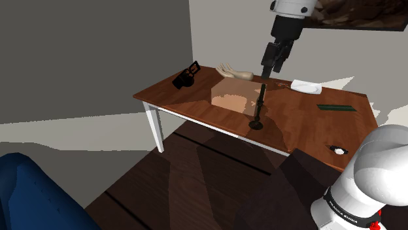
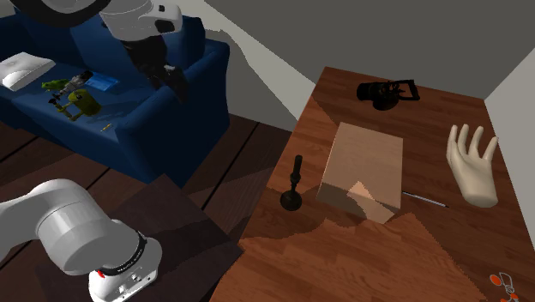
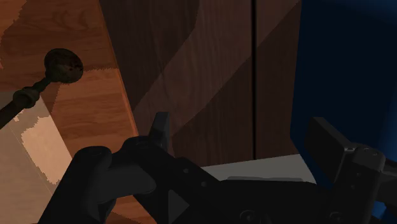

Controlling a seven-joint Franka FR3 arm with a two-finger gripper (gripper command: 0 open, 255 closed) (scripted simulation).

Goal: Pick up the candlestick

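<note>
The wooden counter (image 1: 196, 108) (image 2: 369, 257) carries several things. On it sits a tan box (image 1: 233, 93) (image 2: 364, 163), closed, so whatever it holds, if anything, is hidden. Just beside the box, near the counter's edge, the candlestick (image 1: 259, 104) (image 2: 293, 184) (image 3: 62, 65) stands upright: a dark slim stem on a round foot, with a small cup on top. It looks rigid, smooth and probably bottom-heavy, so apt to slip or tip. Mid-stem seems the best hold. The claw (image 1: 269, 68) (image 2: 177, 86) (image 3: 245, 135) hangs well above, released, with nothing between its fingers.
</note>
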